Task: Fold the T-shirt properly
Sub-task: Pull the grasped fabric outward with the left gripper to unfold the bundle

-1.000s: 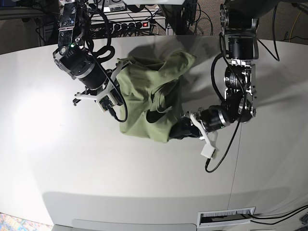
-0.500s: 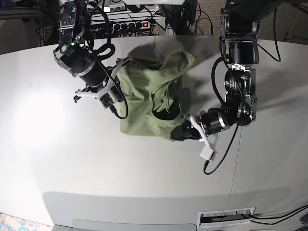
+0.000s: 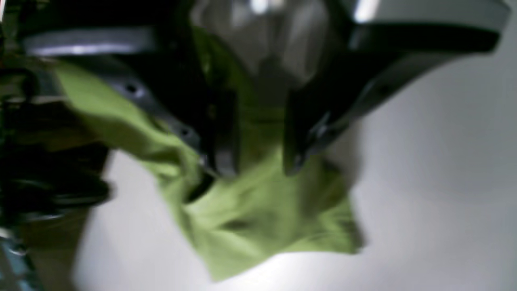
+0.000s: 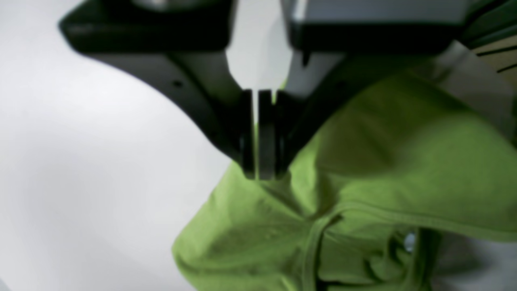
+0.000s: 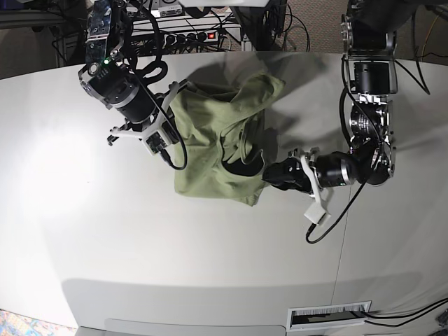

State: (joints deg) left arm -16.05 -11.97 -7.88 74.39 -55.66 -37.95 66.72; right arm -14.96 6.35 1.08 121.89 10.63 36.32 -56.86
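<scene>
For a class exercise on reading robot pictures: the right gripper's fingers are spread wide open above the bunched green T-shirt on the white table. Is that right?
Not quite. In the right wrist view the right gripper has its fingers closed together, pinching an edge of the T-shirt, not spread wide. The rest holds: the shirt is green, bunched, and on the white table.

One T-shirt (image 5: 213, 150), one table (image 5: 105, 238), two arms, each with one gripper.

We can read no text, label, brand, number or sign in any of the three views. The T-shirt (image 5: 217, 147) carries no print, and the arms and the bench (image 5: 105, 245) show no lettering we can make out; both wrist views are too blurred for fine marks.
</scene>
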